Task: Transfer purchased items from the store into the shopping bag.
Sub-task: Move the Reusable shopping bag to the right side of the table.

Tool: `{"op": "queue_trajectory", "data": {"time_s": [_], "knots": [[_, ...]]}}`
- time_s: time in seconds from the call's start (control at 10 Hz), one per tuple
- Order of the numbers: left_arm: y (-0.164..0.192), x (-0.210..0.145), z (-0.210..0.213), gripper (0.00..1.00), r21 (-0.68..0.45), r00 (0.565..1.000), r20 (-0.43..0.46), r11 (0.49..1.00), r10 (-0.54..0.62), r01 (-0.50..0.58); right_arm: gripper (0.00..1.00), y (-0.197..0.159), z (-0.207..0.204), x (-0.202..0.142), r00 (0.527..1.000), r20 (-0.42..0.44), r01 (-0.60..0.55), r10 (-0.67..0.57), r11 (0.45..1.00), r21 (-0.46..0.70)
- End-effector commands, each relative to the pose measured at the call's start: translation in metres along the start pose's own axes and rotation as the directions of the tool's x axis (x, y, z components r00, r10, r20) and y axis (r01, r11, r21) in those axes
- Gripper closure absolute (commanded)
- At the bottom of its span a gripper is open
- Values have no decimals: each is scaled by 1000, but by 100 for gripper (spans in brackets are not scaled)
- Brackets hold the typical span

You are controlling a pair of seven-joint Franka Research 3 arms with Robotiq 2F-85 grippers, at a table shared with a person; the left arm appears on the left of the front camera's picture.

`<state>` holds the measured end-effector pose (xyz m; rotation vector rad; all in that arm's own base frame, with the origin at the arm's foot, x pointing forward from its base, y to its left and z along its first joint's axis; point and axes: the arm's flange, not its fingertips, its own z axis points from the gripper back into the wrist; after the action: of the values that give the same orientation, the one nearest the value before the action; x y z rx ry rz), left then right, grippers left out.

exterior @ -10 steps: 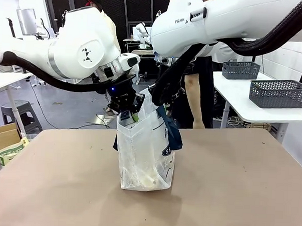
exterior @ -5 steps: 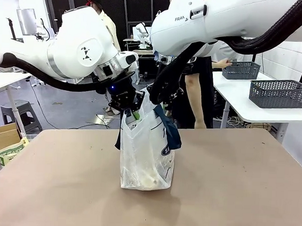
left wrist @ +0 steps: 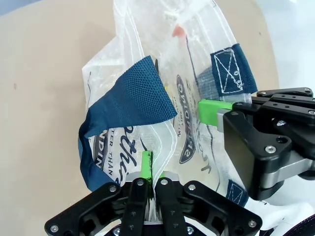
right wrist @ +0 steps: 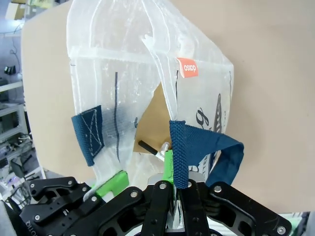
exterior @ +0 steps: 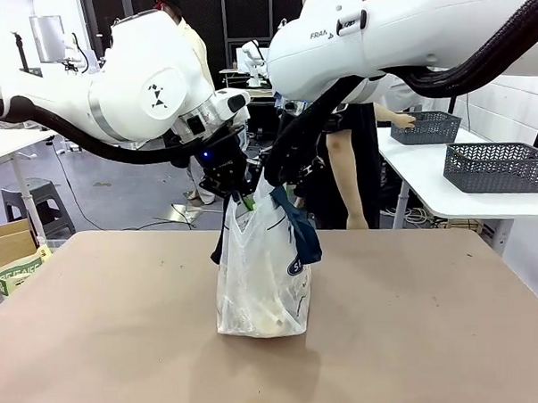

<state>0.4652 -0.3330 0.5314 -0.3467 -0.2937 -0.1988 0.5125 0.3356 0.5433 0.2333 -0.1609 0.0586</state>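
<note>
Just past my left gripper (left wrist: 153,166), the shopping bag (left wrist: 128,44) shows a navy logo (left wrist: 101,156) with white capitals, "THAN" legible; beyond my right gripper (right wrist: 174,160), an orange tag (right wrist: 187,67) reads roughly "osicp"; my right arm (exterior: 322,57) bears "FRA", the rest unreadable.

A: Counter (exterior: 441,343), passable room?
B: Free left, right and front of the shopping bag (exterior: 264,282), which stands mid-counter.
A: Bag mouth?
B: Narrow slot. Left fingers (left wrist: 146,164) and right fingers (right wrist: 168,164) clamp its rim, both arms crowding above.
</note>
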Motion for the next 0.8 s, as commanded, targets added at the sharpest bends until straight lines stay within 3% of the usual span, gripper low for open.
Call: {"op": "queue_trajectory", "data": {"time_s": [0.0, 0.7], "knots": [[-2, 3, 2, 100, -44, 1000, 9, 999, -21, 21, 100, 7, 3, 3, 1000, 16, 8, -9, 998, 56], [-9, 6, 2, 100, -55, 999, 4, 997, -52, 53, 100, 11, 4, 6, 1000, 26, -6, 4, 995, 99]]}}
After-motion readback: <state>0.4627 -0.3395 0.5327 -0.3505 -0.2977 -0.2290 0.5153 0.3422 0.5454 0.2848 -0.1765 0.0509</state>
